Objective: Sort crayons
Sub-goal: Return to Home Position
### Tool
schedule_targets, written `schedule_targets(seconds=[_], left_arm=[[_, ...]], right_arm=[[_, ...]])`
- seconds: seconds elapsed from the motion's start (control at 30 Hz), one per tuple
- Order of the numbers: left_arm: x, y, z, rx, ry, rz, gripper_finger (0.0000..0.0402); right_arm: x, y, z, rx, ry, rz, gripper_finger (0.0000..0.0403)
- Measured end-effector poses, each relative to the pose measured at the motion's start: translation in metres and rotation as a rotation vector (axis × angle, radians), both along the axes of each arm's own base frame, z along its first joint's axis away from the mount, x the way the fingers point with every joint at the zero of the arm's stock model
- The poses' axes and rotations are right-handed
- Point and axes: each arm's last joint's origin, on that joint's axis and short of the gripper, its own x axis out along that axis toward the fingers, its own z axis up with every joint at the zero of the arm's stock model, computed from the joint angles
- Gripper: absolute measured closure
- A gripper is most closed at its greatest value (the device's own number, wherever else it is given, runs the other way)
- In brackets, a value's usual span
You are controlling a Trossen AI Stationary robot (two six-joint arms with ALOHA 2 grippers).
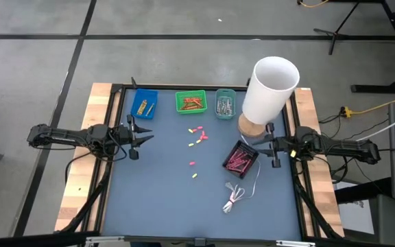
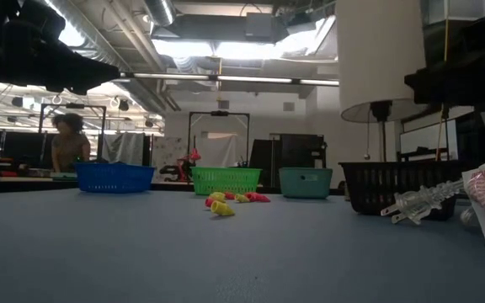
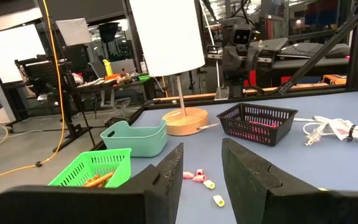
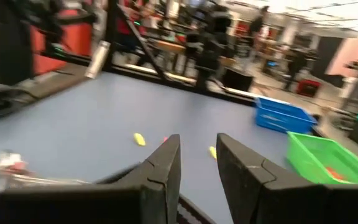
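Loose crayons, pink and yellow [image 1: 197, 134], lie in the middle of the blue-grey mat, with a pink one [image 1: 192, 163] and a yellow one [image 1: 195, 175] nearer the front. More crayons lie in the blue tray [image 1: 145, 104], the green tray [image 1: 190, 102] and the black basket [image 1: 241, 158], which holds pink ones. My left gripper [image 1: 142, 134] stands open at the mat's left edge, pointing level toward the middle. My right gripper [image 1: 266, 143] stands open at the right edge beside the black basket. Nothing is between either gripper's fingers [image 3: 166, 174] [image 4: 166, 162].
A teal tray [image 1: 225, 103] stands right of the green one at the far edge. A lamp with a tall white shade [image 1: 269, 89] on a wooden base [image 1: 251, 127] stands at the far right. A coiled white cable with a plug [image 1: 235, 197] lies front right.
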Motion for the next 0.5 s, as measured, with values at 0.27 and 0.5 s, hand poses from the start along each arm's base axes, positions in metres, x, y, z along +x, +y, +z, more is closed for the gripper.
schedule_targets(seconds=[0.27,0.5], left_arm=[[0.0,0.0,0.0,0.0,0.0,0.0,0.0305],[0.0,0.0,0.0,0.0,0.0,0.0,0.0305]], right_arm=[[-0.0002,0.0011,0.0005,0.077,0.009,0.034,0.03],[-0.0002,0.0011,0.0005,0.172,0.026,0.031,0.03]])
